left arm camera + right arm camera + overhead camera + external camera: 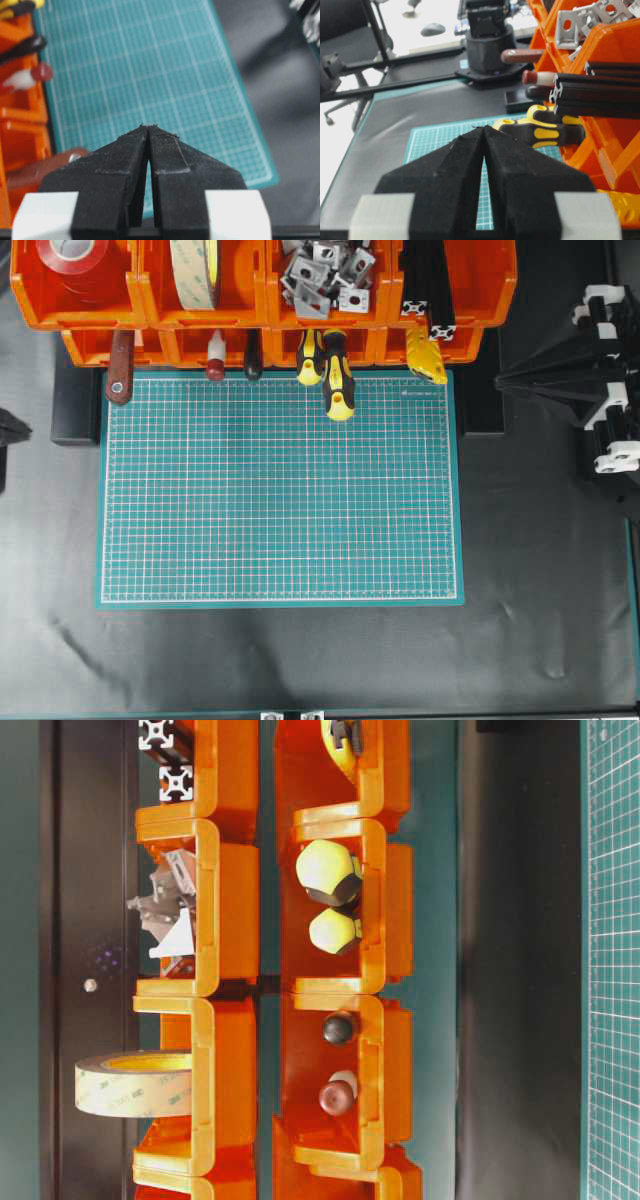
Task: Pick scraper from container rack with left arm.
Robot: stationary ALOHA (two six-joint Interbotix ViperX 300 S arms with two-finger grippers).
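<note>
The scraper [120, 365] lies in the far-left lower bin of the orange container rack [90, 310]. Its reddish-brown handle with the metal-ringed hole sticks out over the green mat's corner; the blade is hidden in the bin. In the left wrist view the handle [42, 169] shows blurred at the lower left, just left of and beyond my left gripper [148, 127]. That gripper is shut and empty. Of the left arm [8, 430] only a black bit shows at the overhead view's left edge. My right gripper [483, 129] is shut and empty, off the mat's right side [500, 383].
Right of the scraper, a red-knobbed white tool [215, 362], a black handle [253, 358] and yellow-and-black screwdrivers [335, 375] hang out of the lower bins. Upper bins hold tape rolls [195, 270], metal brackets [325, 275] and black bars [425, 285]. The green cutting mat [280, 490] lies in front.
</note>
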